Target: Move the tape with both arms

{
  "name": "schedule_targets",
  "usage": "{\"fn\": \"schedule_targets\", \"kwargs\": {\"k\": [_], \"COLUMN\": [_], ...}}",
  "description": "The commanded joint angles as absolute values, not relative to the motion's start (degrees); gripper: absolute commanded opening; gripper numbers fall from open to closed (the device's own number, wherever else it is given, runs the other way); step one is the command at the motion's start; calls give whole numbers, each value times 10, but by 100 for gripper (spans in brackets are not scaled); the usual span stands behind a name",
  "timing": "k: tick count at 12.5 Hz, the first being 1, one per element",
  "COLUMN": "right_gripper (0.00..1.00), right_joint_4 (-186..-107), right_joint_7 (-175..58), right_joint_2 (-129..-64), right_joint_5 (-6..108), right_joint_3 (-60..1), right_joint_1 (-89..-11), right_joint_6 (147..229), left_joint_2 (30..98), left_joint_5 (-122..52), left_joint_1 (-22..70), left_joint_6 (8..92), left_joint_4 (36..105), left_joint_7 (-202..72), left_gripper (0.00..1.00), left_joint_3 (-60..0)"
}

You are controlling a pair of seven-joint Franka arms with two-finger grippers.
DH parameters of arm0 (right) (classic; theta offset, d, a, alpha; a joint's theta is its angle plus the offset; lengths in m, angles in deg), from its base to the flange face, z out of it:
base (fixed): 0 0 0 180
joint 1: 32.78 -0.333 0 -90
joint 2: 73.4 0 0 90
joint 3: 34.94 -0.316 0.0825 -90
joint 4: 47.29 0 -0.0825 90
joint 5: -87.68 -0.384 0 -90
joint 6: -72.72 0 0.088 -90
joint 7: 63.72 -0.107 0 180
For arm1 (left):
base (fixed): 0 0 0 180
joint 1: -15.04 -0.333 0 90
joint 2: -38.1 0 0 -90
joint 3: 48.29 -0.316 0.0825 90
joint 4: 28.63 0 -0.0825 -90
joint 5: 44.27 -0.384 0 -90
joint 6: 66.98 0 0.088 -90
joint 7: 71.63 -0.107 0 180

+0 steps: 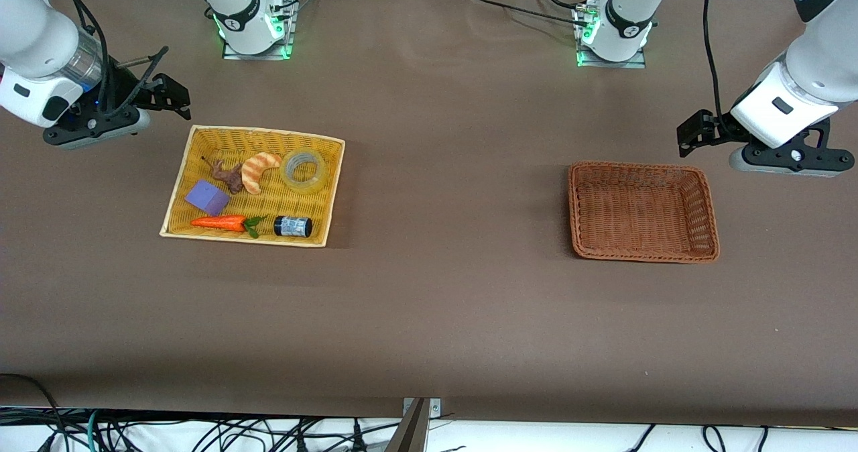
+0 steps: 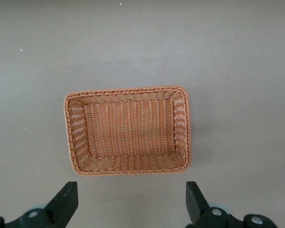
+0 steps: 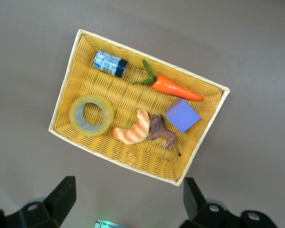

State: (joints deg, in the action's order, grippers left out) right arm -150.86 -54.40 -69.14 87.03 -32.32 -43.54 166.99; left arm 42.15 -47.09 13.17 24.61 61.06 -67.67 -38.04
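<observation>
You are looking at the tape lying flat in the yellow basket, beside the croissant and farther from the front camera than the jar. Your right claw is hanging spread wide above the worktop just beside that basket; your left claw, also spread, is waiting near the brown basket.

A yellow basket sits on the brown table, holding the tape lying flat, a croissant just beside it, a dark jar, a carrot, a purple block and a brown animal figure. The right gripper hangs above, jaws wide apart.
</observation>
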Motion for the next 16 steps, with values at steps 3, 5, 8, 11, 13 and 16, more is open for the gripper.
{"fn": "schedule_targets", "kwargs": {"k": [3,5,8,11,13,16], "right_gripper": [100,100,100,100,100,100], "right_joint_4": [-1519,-1519,-1519,-1518,-1518,-1519], "right_joint_7": [-541,-538,-537,-537,-537,-537], "right_joint_2": [-679,-679,-679,-679,-679,-679], "right_joint_5": [874,874,875,880,882,883], "right_joint_3": [-326,-326,-326,-326,-326,-326], "right_joint_1": [-435,-435,-435,-435,-435,-435], "right_joint_6": [1667,1667,1667,1667,1667,1667], "left_joint_2": [429,429,429,430,435,435], "left_joint_5": [-484,-484,-484,-484,-481,-484], "left_joint_1": [135,134,136,135,134,135], "left_joint_6": [238,238,238,238,238,238], "left_joint_4": [592,592,592,592,592,587], "left_joint_7": [-677,-677,-674,-675,-671,-674], "left_gripper": [100,100,100,100,100,100], "left_joint_3": [-379,-379,-377,-378,-378,-377]}}
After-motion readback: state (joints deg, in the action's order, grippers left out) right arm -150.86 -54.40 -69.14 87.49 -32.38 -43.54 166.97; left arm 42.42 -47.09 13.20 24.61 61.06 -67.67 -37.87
